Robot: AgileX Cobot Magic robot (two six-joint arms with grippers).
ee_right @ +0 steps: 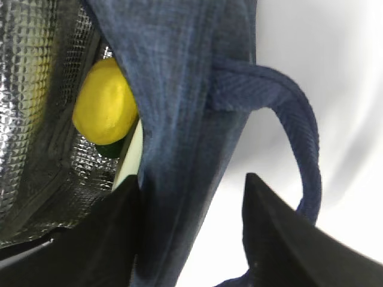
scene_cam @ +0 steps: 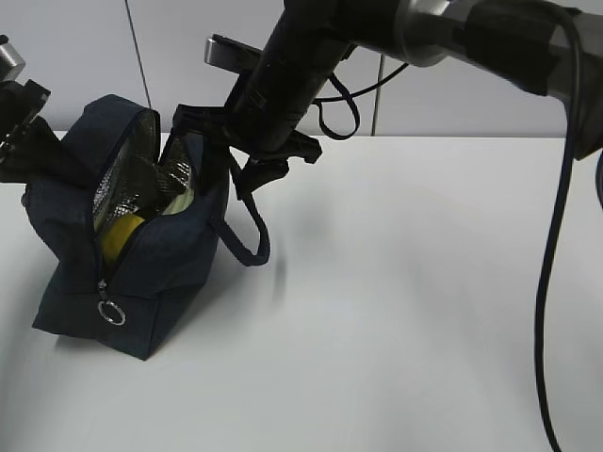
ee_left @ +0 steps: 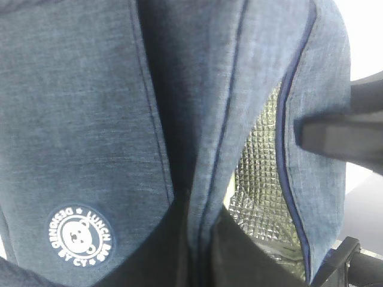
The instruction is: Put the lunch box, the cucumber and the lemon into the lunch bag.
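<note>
Navy woven fabric forms the boxy lunch bag (scene_cam: 141, 273), standing open at the left of the white bench (scene_cam: 405, 311), its quilted silver foil lining showing. Inside lies the lumpy yellow lemon (ee_right: 105, 107) above a sliver of dark green cucumber (ee_right: 109, 149) and a pale lunch box (ee_right: 130, 156) edge. The right pincer (ee_right: 191, 239) straddles the bag's right wall, one finger inside, one outside. The left pincer (scene_cam: 24, 141) is closed at the bag's far-left side.

White bench (scene_cam: 405, 311) is being occupied at its left side by the dark navy lunch bag (scene_cam: 170, 273), which is being stood directly on it; its loop handle (scene_cam: 252, 247) is being hung beside.
</note>
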